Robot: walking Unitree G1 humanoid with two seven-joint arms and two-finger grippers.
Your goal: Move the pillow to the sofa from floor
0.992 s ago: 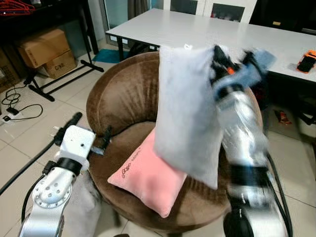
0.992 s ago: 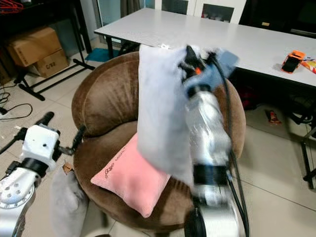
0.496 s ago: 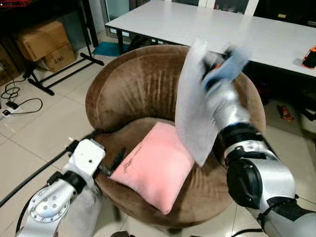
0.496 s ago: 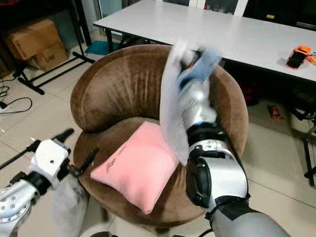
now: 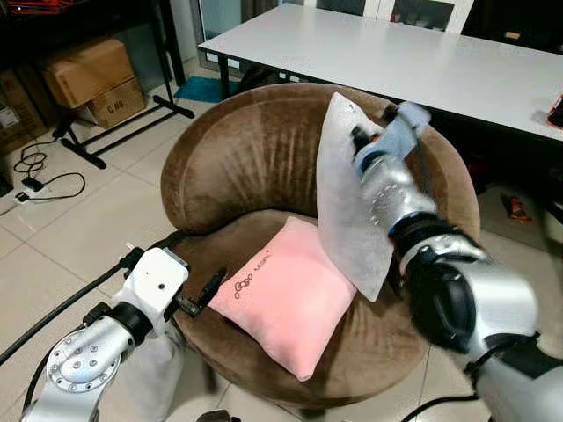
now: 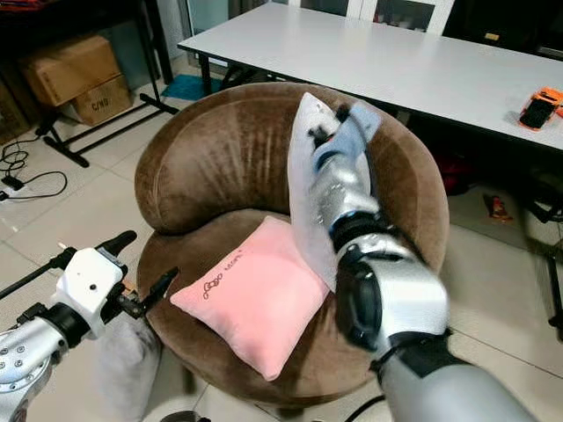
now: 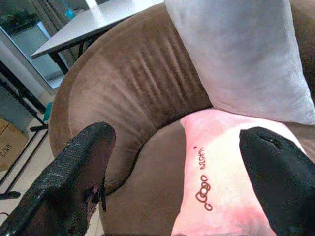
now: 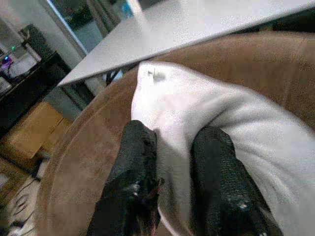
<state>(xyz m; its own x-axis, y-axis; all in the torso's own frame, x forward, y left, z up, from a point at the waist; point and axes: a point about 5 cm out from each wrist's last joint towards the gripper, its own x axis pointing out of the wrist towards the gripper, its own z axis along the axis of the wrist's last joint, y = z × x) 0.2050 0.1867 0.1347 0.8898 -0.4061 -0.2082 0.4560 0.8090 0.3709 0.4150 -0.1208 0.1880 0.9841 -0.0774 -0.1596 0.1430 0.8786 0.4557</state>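
Observation:
A pale grey pillow hangs upright inside the round brown sofa chair, its lower corner over the seat near a pink pillow. My right gripper is shut on the grey pillow's upper edge; in the right wrist view both black fingers pinch the fabric. At the chair's front left edge my left gripper is open, holding nothing, its fingers aimed at the pink pillow.
A long white table stands behind the chair with an orange object on it. Cardboard boxes, a black rack base and cables lie on the tiled floor to the left.
My right arm has carried the grey pillow from high above the chair down toward the back right of the seat, turning it edge-on. The camera has shifted slightly; my left gripper has dropped lower.

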